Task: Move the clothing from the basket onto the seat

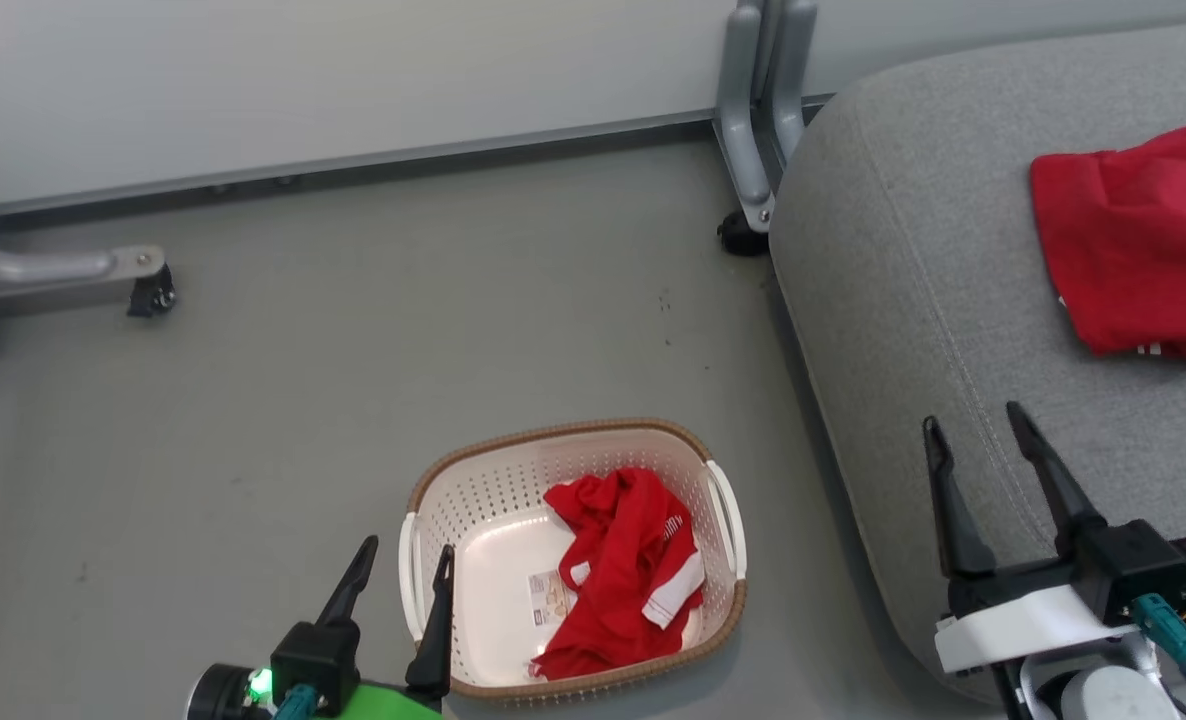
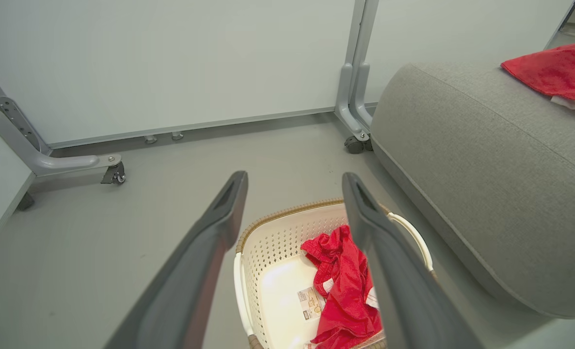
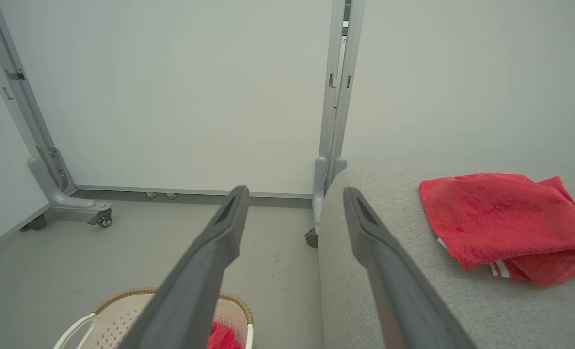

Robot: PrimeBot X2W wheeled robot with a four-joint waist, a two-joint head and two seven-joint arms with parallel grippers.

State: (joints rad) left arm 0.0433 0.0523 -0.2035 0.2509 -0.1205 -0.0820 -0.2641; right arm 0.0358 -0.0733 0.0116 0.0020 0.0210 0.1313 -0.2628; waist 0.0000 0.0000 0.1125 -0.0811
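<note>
Grey floor (image 1: pixel 353 400) meets pale wall panels (image 1: pixel 353 70). Two bright red soft fabric garments with white trim are visible. One garment (image 1: pixel 618 560) lies crumpled inside the single cream-white perforated plastic basket (image 1: pixel 553 432) with a brown woven-look rim, partly over what seems to be a paper label. The other garment (image 1: pixel 1143 240) lies on the large light grey upholstered seat (image 1: pixel 903 300). The left gripper (image 1: pixel 407 545) hangs at the basket's left side and the right gripper (image 1: pixel 971 415) over the seat's edge, both with fingers spread wide and empty.

Beyond the right gripper (image 1: pixel 971 414), cut by the head view's right edge: cushion (image 1: pixel 903 300) and red garment (image 1: pixel 1133 230) on it. Just ahead of the left gripper (image 1: pixel 409 545), inside the basket (image 1: pixel 473 500): label (image 1: pixel 550 597), one edge under the other red garment (image 1: pixel 623 560), print too small to read.
</note>
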